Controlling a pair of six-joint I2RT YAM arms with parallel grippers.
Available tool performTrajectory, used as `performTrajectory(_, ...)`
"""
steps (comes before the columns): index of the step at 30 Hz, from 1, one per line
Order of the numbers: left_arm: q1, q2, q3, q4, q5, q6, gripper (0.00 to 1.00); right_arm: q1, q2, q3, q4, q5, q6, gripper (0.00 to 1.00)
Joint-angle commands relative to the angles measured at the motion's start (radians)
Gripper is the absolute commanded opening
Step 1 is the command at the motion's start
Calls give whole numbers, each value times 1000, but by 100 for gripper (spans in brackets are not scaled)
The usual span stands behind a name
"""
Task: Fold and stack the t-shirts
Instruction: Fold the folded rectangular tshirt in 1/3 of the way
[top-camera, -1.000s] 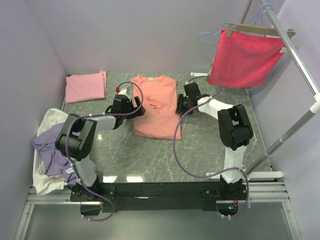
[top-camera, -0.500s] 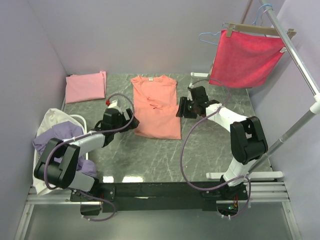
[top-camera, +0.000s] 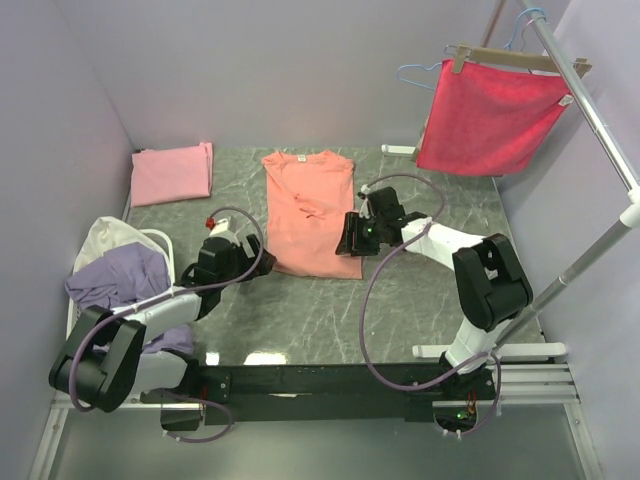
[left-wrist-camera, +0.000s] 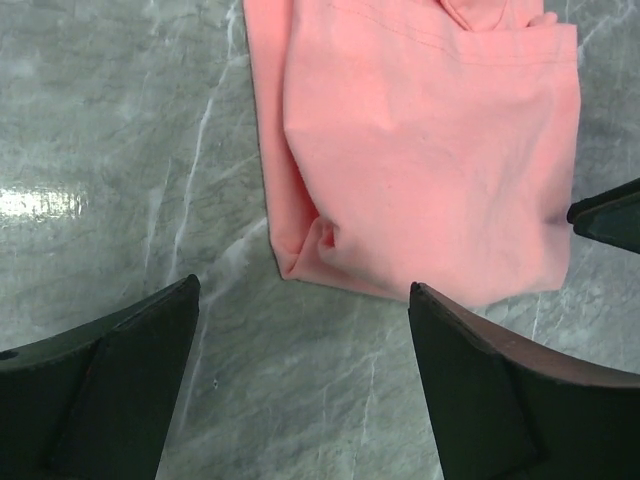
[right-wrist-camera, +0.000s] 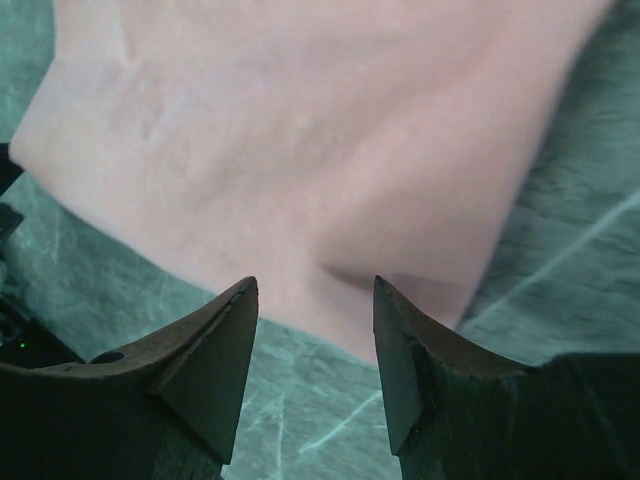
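- Top external view: the salmon shirt (top-camera: 308, 205) lies flat mid-table (top-camera: 420, 300), collar at the far end, sleeves already tucked in so it reads as one long strip.
- The left gripper (top-camera: 255, 262) sits low just beside the near-left corner of the hem; the right gripper (top-camera: 348, 240) sits at the near-right corner. One arm per corner looks like a set-up for carrying the hem up toward the collar.
- Left wrist view: the left gripper (left-wrist-camera: 302, 290) has its fingers spread wide with nothing between them, and the corner of the salmon shirt (left-wrist-camera: 430, 160) is framed in the gap. The layered edge there shows the side fold underneath, so a pinch has to take all layers.
- The right gripper (left-wrist-camera: 610, 215) pokes in at the far edge of that same hem.
- Right wrist view: the right gripper (right-wrist-camera: 315, 285) is parted too, holding nothing, with the salmon shirt (right-wrist-camera: 300, 130) filling the frame and its hem right at the tips.
- A pink shirt (top-camera: 172, 172) waits folded in the far-left corner, likely the base of the stack.
- A lavender shirt (top-camera: 115, 280) and a cream shirt (top-camera: 100, 240) are heaped in the basket (top-camera: 165, 240) at the left, not yet folded.
- The crimson cloth (top-camera: 490, 115) hangs on its hanger at far right, out of play.
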Motion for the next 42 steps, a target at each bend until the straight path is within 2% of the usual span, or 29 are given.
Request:
performTrajectory(1, -8, 60, 28, 64, 25, -24, 89, 32, 27, 52, 50, -27, 27, 56)
performTrajectory(9, -28, 128, 23, 168, 56, -22, 78, 33, 121, 80, 90, -57, 48, 56)
performTrajectory(15, -33, 218, 69, 179, 67, -30, 52, 33, 175, 77, 85, -56, 44, 56)
performTrajectory(25, -56, 252, 61, 199, 25, -16, 29, 33, 219, 76, 81, -47, 30, 56)
performTrajectory(27, -59, 271, 80, 173, 21, -11, 16, 33, 234, 77, 78, -44, 32, 56)
performTrajectory(28, -61, 283, 87, 135, 4, -11, 4, 32, 240, 79, 72, -44, 32, 56)
performTrajectory(29, -62, 287, 101, 118, -2, -16, 1, 33, 251, 82, 64, -33, 32, 56)
performTrajectory(33, -67, 274, 98, 17, -39, -57, 1, 35, 244, 63, 21, 40, 32, 55)
performTrajectory(36, -79, 220, 69, -58, -45, -82, 1, 33, 202, 14, -14, 111, 32, 55)
performTrajectory(42, -103, 70, 5, -195, -47, -145, 1, 35, 115, -121, -22, 142, 42, 55)
